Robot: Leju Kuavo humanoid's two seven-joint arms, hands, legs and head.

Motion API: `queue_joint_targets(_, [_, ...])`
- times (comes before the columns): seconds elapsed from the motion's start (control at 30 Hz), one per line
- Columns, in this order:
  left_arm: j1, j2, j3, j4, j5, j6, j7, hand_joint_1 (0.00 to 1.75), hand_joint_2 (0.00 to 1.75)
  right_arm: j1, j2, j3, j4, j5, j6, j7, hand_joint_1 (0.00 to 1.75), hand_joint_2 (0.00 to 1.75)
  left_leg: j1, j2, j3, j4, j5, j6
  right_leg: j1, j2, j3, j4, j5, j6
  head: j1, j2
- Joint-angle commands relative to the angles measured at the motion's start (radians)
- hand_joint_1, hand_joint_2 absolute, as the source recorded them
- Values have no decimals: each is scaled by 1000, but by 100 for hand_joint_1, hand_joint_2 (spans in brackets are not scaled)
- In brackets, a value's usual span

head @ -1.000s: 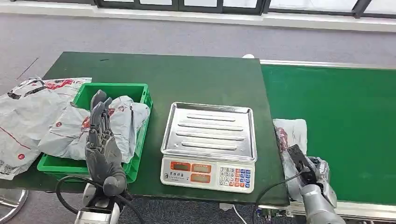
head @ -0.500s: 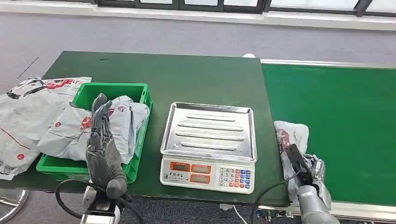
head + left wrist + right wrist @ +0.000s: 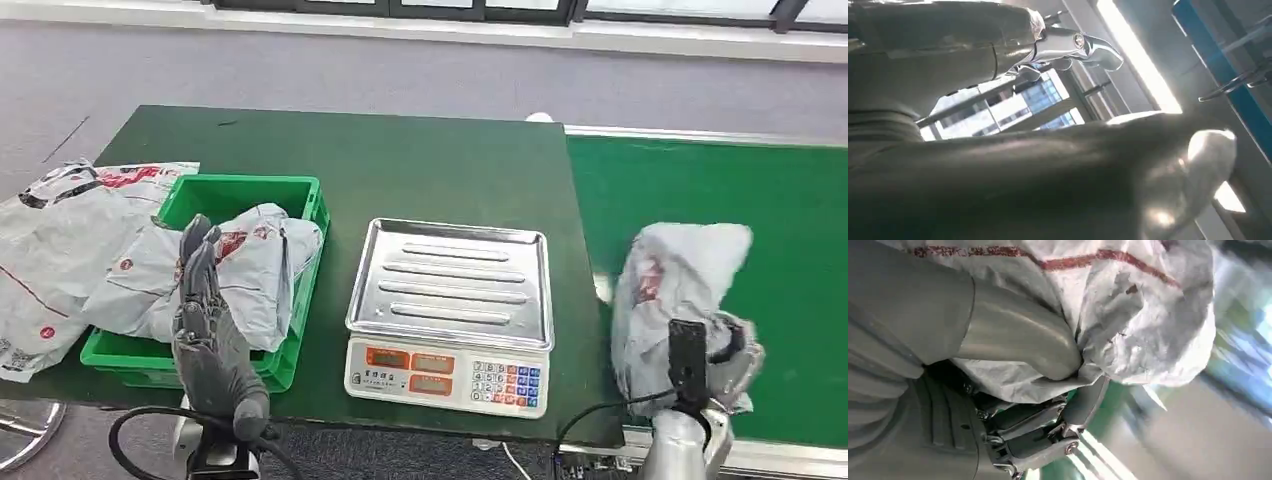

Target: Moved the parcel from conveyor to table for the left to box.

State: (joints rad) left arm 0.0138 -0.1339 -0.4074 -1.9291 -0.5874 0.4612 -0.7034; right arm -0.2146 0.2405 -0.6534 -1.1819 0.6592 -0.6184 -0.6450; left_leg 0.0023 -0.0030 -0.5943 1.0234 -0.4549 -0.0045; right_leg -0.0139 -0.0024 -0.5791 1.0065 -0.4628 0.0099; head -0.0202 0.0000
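A grey crumpled parcel [image 3: 672, 290] with red print hangs lifted above the green conveyor [image 3: 780, 220] at the right. My right hand [image 3: 725, 365] grips its lower end from below. In the right wrist view the thumb [image 3: 1018, 337] and fingers [image 3: 1068, 415] pinch the parcel [image 3: 1128, 315] between them. My left hand [image 3: 205, 320] stands raised at the front left, fingers straight and apart, holding nothing, in front of the green box [image 3: 300, 195].
A scale with a steel tray [image 3: 450, 282] sits mid-table. The green box holds grey parcels [image 3: 250, 270]; more parcels [image 3: 60, 250] lie over the table's left edge. The dark green table [image 3: 380, 160] stretches behind the scale.
My right hand has lifted the parcel off the conveyor; it now hangs higher. My left hand has tilted and sunk a little.
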Motion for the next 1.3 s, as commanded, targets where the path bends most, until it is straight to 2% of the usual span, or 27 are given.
queue_joint_targets(0.03, [-19, 16, -45, 13, 14, 16, 5, 0, 0, 212, 109, 262, -615, -109, -80, -51, 175, 175, -1, 0, 0, 0, -1, -1, -1, 0, -1, 1, -2, -1, 0, 0])
queue_joint_targets(0.2, [-19, 16, -45, 13, 14, 16, 5, 0, 0, 212, 109, 262, -615, -109, -80, -51, 175, 175, -1, 2, 0, -1, -2, -2, -1, 2, -2, 1, -2, -1, 0, 0])
queue_joint_targets(0.5, [-60, 21, -83, 35, 27, 14, 5, 0, 0, 149, 109, 376, -638, -55, -80, -53, 175, 175, 0, 4, 0, -1, -1, -3, 0, 4, -2, 0, 0, -1, 0, 0])
queue_joint_targets(0.57, [-76, 25, -88, 47, 46, 10, 5, 0, 0, 137, 109, 420, -657, -63, -80, -53, 175, 175, -1, 4, 0, -1, -1, -2, -1, 4, -2, 0, 0, -1, 0, 0])
queue_joint_targets(0.6, [-94, 26, -94, 70, 53, 7, 5, 0, 0, 122, 109, 517, -626, -29, -80, -53, 175, 175, -1, 4, 1, -2, -1, -3, -1, 4, -2, 0, 0, -1, 0, 0])
queue_joint_targets(0.63, [-98, 26, -95, 75, 53, 8, 5, 0, 0, 118, 109, 537, -613, -27, -80, -53, 175, 175, -1, 6, 0, -1, -1, -2, -1, 6, -3, 1, 0, -1, 0, 0])
queue_joint_targets(0.73, [-121, 26, -108, 106, 57, 16, 5, 0, 0, 51, 109, 656, -409, -7, -80, -51, 175, 175, 0, 10, 2, -3, -1, -3, 0, 10, -2, -1, 2, -2, 0, 0])
queue_joint_targets(0.77, [-123, 26, -116, 113, 56, 12, 5, 0, 0, -4, 104, 711, -266, -13, -80, -42, 175, 175, 0, 10, 2, -2, -1, -2, 0, 10, -1, 0, 1, -1, 0, 0])
queue_joint_targets(0.83, [-125, 26, -119, 115, 56, 15, 5, 0, 0, -20, 109, 705, -240, -6, -80, -44, 175, 175, 1, 12, 3, -3, -1, -3, 1, 12, -1, -1, 2, -1, 0, 0])
queue_joint_targets(0.87, [-126, 29, -126, 120, 55, 19, 5, 0, 0, -54, 109, 720, -153, -2, -80, -42, 175, 175, 1, 12, 4, -4, -1, -3, 1, 12, 0, -2, 3, -1, 0, 0])
queue_joint_targets(0.93, [-130, 35, -141, 129, 57, 32, 5, 0, 0, -139, 102, 765, 54, -18, -29, -7, 175, 175, 1, 10, 3, -3, 1, -3, 1, 11, -2, -1, 3, -2, 0, 0])
queue_joint_targets(0.97, [-130, 40, -147, 131, 64, 38, 5, 0, 0, -192, 97, 810, 192, -37, 131, 58, 175, 175, 1, 12, 3, -3, 0, -3, 1, 12, -1, -1, 3, -2, 0, 0])
queue_joint_targets(1.0, [-131, 42, -148, 131, 66, 41, 5, 0, 0, -207, 100, 810, 221, -38, 136, 56, 175, 175, 2, 12, 3, -4, 1, -3, 2, 11, 0, -2, 4, -3, 0, 0])
queue_joint_targets(1.07, [-138, 47, -152, 138, 79, 32, 5, 0, 0, -284, 109, 864, 441, -111, 192, 46, 175, 175, 1, 15, 3, -4, 2, -3, 1, 14, -1, -2, 5, -3, 0, 0])
queue_joint_targets(1.13, [-140, 47, -153, 141, 80, 33, 5, 0, 0, -292, 109, 876, 473, -132, 173, 28, 175, 175, 1, 16, 5, -7, 4, -4, 1, 16, -2, -3, 7, -5, 0, 0])
queue_joint_targets(1.2, [-140, 47, -153, 141, 80, 33, 5, 0, 0, -292, 109, 876, 473, -132, 173, 28, 175, 175, 1, 8, 3, -4, 3, -4, 1, 7, -1, -1, 3, -4, 0, 0])
queue_joint_targets(1.3, [-140, 47, -153, 141, 80, 33, 5, 0, 0, -292, 109, 876, 473, -132, 173, 28, 175, 175, 1, 2, 1, -3, 4, -3, 1, 2, -1, 0, 3, -4, 0, 0])
